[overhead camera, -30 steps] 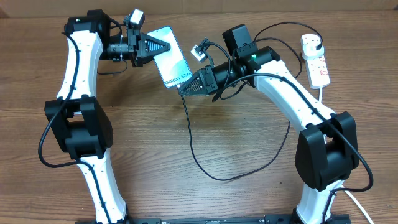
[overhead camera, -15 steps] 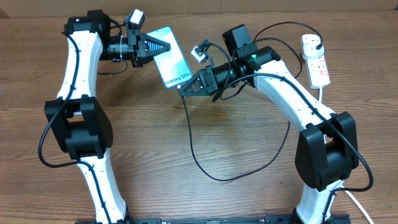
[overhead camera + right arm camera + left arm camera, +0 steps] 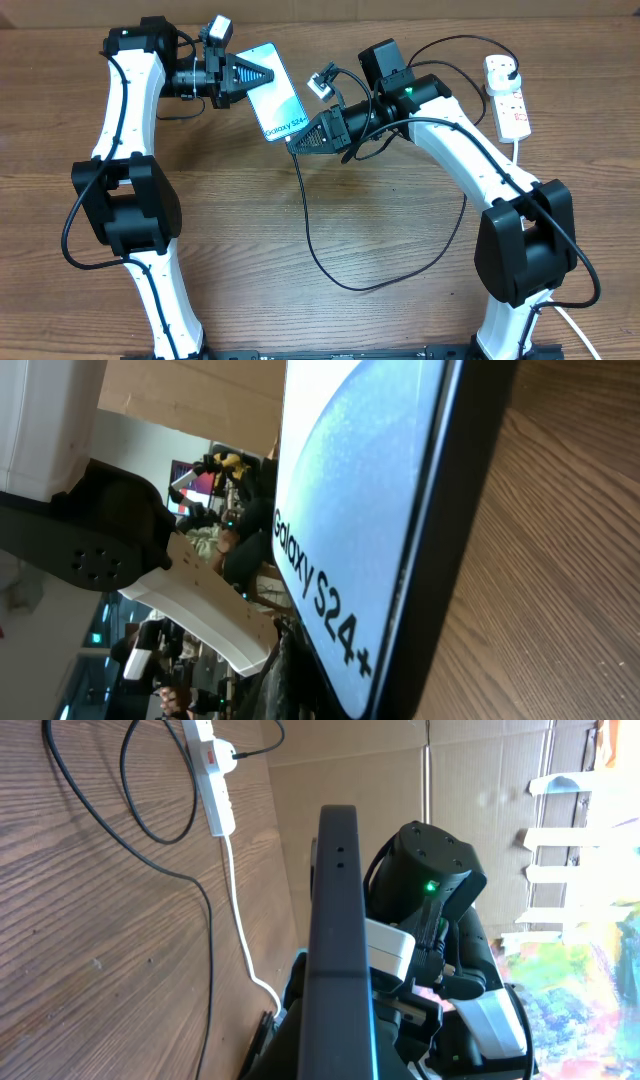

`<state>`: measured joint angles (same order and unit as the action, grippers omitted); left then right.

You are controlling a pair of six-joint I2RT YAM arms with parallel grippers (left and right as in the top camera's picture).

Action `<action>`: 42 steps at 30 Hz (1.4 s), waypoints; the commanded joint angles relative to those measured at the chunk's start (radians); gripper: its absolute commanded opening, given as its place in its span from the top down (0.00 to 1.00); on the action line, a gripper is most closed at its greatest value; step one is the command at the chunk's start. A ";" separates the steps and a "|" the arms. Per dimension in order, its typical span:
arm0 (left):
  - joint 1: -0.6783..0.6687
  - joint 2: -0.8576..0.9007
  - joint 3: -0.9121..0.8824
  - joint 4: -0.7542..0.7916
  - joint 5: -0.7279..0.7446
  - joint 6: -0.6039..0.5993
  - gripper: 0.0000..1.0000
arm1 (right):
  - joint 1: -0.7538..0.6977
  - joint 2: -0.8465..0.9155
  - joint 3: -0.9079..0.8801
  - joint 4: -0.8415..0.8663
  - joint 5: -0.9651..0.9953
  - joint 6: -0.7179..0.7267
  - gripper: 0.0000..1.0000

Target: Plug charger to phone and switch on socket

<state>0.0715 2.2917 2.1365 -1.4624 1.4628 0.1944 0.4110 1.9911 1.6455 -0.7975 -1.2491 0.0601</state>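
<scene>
In the overhead view, the charger's (image 3: pixel 310 240) connector tip is hidden under the right gripper (image 3: pixel 296 141) at the phone's (image 3: pixel 272 90) 5 o'clock corner. At 2 o'clock, the socket's (image 3: pixel 507 98) switch positions are too small to be told.

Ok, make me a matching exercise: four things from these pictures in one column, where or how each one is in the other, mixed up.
1 phone
2 socket
3 charger
4 left gripper

A lying at the table's right side
B looped across the table's middle
C shut on the phone
D held between the two arms

Pairs: 1-D, 2-A, 3-B, 4-C
</scene>
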 commanded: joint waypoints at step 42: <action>0.002 -0.003 0.021 -0.011 0.053 0.035 0.96 | -0.037 0.016 -0.003 -0.004 -0.040 0.000 0.96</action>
<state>0.0723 2.2917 2.1365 -1.4696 1.4662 0.2100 0.3923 1.9911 1.6455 -0.8047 -1.2617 0.0597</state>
